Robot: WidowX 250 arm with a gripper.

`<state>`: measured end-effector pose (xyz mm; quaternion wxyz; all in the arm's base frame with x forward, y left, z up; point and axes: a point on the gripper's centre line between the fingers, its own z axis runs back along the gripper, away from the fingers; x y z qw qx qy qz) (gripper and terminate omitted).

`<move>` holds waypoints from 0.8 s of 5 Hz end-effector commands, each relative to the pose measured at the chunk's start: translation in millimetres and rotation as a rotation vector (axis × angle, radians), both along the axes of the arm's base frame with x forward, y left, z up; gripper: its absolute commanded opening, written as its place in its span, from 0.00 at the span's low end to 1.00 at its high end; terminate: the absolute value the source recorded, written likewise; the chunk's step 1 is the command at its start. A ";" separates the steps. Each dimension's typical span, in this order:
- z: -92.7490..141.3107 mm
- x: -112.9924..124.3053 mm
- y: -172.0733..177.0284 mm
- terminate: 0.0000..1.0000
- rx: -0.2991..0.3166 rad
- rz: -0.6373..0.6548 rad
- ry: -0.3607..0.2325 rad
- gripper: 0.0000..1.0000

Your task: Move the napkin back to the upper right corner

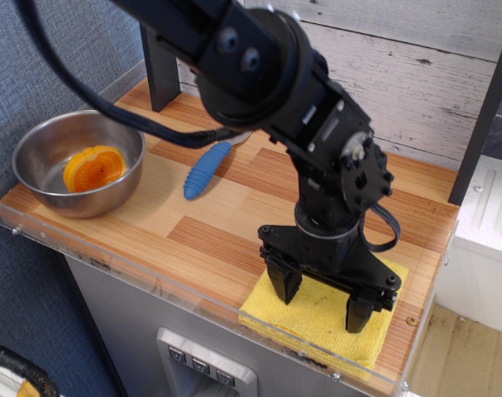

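A: Only one view here. Gripper (322, 298) is spread wide, fingers pointing down onto the napkin (317, 318), one finger (284, 281) toward its left side, the other (360, 313) toward the right. Nothing clamped yet.

B: Touching the cloth?

A: Tips look at or just on the surface; can't confirm contact. Straddling the middle like that reads as setup for a pinch, closing to bunch the fabric so it lifts.

B: Where's the napkin?

A: Front right corner of the table (226, 211), flat, near the clear front lip. Target corner (437, 194) is behind it, where the tabletop meets the plank wall and the black post (482, 107). Short haul straight back, I'd guess.

B: Containers?

A: One steel bowl (35, 157) at far left, holding an orange object (94, 167). Well apart from the napkin, not in the path.

B: Anything else?

A: Blue-handled utensil (204, 169) mid-table, head hidden behind the arm. Also clear of the route.
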<state>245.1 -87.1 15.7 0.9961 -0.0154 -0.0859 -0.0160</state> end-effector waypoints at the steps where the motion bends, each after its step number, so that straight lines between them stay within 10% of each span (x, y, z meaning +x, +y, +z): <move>1: -21.0 -4.5 -5.0 0.00 0.089 -0.073 0.014 1.00; 4: -27.0 15.3 12.0 0.00 0.055 -0.038 0.023 1.00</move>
